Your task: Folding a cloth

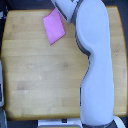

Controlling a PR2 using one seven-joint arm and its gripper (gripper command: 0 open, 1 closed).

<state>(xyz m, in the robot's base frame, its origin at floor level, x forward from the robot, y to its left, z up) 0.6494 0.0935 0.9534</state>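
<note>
The pink cloth [53,27] lies flat on the wooden table [40,70], near the far edge and towards the exterior view's left. It sits slightly askew, as a small four-sided patch. My white arm [95,60] comes in from the bottom right and reaches up to the cloth's upper right corner. An arm link is at that corner by the frame's top edge. The gripper is out of view beyond that edge, so neither its state nor any hold on the cloth shows.
The tabletop has rounded corners and ends at dark floor on the exterior view's left and right. A pale object [2,85] stands off the table's left edge. The near right corner shows to the right of my arm.
</note>
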